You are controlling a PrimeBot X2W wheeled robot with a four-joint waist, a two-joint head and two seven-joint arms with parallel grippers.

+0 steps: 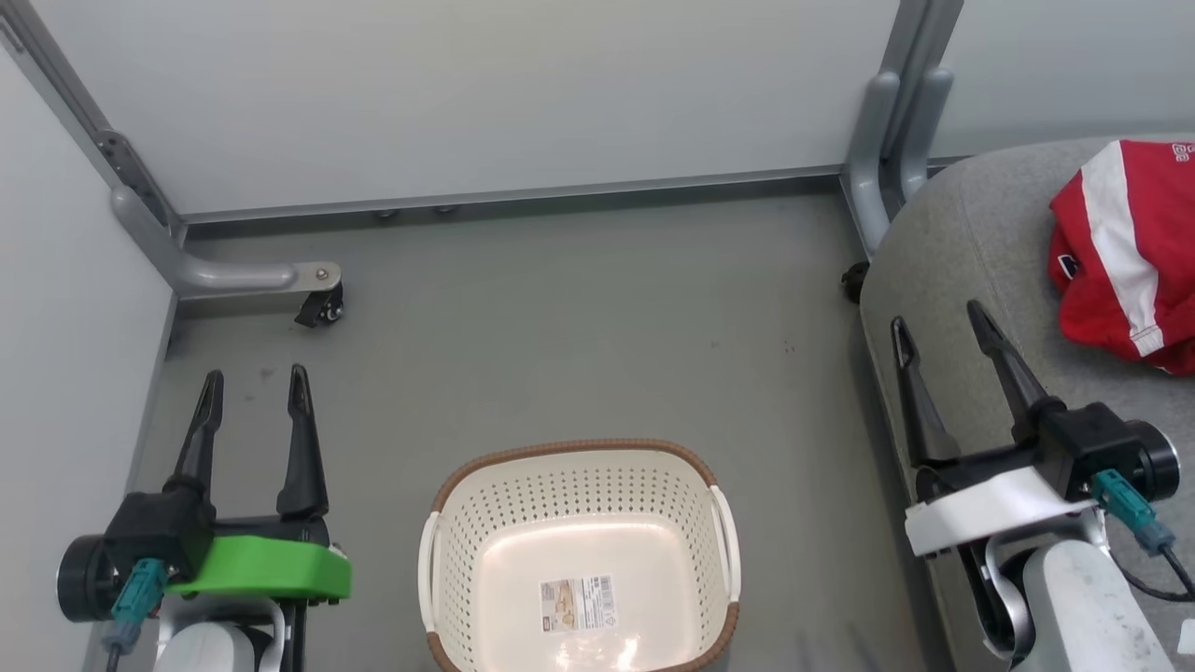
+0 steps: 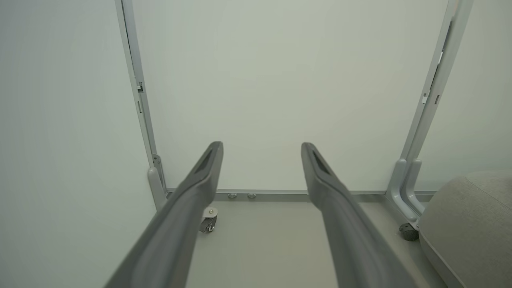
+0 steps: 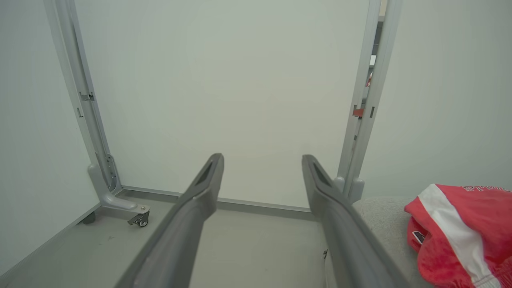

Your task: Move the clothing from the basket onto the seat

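Observation:
The cream perforated basket with a brown rim stands on the floor at the bottom middle of the head view, holding only a paper label on its bottom. The red clothing with a white stripe lies bunched on the light-grey seat at the right; it also shows at the lower right of the right wrist view, clothing on the seat. My left gripper is open over the floor left of the basket. My right gripper is open over the seat's left edge, nothing between its fingers.
Pale partition panels enclose the space at the back and left. Their grey metal feet with castors stand at the back left, and another foot rises at the back right beside the seat. Grey floor lies between them. The seat corner shows at lower right.

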